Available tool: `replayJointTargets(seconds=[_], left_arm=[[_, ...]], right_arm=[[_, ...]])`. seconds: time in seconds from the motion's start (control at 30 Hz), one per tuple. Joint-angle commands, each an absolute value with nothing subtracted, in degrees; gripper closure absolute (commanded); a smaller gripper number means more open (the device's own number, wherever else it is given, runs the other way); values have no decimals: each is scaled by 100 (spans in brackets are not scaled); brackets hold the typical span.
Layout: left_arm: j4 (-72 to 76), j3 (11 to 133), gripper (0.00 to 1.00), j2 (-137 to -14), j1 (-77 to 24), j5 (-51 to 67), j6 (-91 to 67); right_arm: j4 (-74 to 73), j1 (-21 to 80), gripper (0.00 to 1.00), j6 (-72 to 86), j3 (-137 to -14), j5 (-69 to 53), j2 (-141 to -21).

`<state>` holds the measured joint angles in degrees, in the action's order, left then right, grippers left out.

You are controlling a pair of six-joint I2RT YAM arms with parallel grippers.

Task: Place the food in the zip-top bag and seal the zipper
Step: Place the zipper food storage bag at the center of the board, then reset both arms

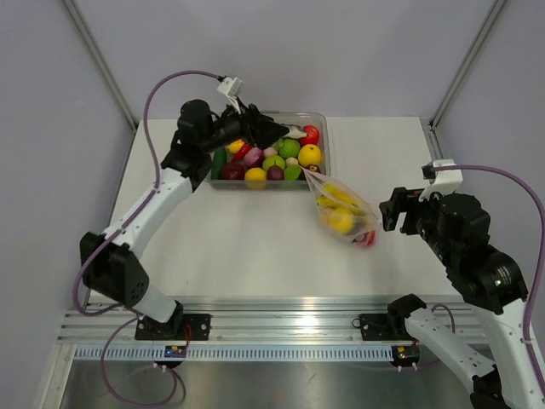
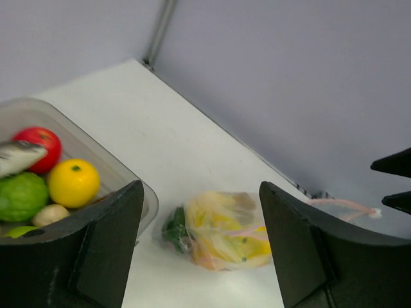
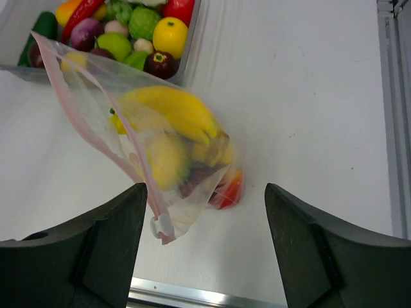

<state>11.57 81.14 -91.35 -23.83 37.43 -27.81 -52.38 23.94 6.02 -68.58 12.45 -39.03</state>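
Fingers (image 3: pixel 83 250) of the right gripper (image 3: pixel 205 192) stand apart and empty in its wrist view, which shows the pinkish zipper (image 3: pixel 80 109) along the left edge of the zip-top bag (image 3: pixel 128 96), with yellow and red food (image 3: pixel 173 112) inside. The left gripper (image 2: pixel 200 192) is likewise spread, holding nothing. The top view places the bag on the table (image 1: pixel 213 239) just near-right of the clear tub (image 1: pixel 324 141), left gripper over the tub's far left, right gripper beside the bag's right.
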Motion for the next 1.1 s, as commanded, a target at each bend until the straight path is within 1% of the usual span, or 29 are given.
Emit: replayJointTargets(seconds=[0.0,0.07,0.13,0.33,0.5,0.53,0.63,0.67,0.8,0.93,1.07], left_arm=[[133,8060,23,-8123,-2408,2525,-1619],[18,7798,21,-7718,-2400,2295,-1495],[-167,7647,20,-7481,-2391,2093,-1371],[-833,7006,20,-6637,-2391,1539,-1143],[-1317,6364,18,-5838,-2391,828,-1064],[-1501,6181,18,-5740,-2382,730,-1055],[-1774,5864,17,-5372,-2391,449,-1107],[-1828,5810,17,-5274,-2391,405,-1125],[-1960,5485,17,-4879,-2391,159,-1292],[-2030,5204,17,-4606,-2391,-165,-1345],[-2162,5115,17,-4491,-2391,-413,-1388]], right_arm=[[-5054,2364,17,975,-7216,1259,-3893],[-5054,2373,17,1046,-7321,1038,-3981],[-5027,2373,16,1142,-7339,748,-4104],[-4904,2364,15,1494,-7006,826,-4429],[-4843,2364,8,1906,-6636,791,-4895],[-4808,2364,1,1968,-6523,748,-5017],[-4606,2364,1,2135,-6329,729,-5211],[-4553,2364,1,2310,-6285,834,-5255],[-4702,2373,1,2978,-6152,2027,-5466],[-4974,2364,1,3164,-6179,2425,-5625],[-4633,2364,1,3129,-5968,2382,-5415]])
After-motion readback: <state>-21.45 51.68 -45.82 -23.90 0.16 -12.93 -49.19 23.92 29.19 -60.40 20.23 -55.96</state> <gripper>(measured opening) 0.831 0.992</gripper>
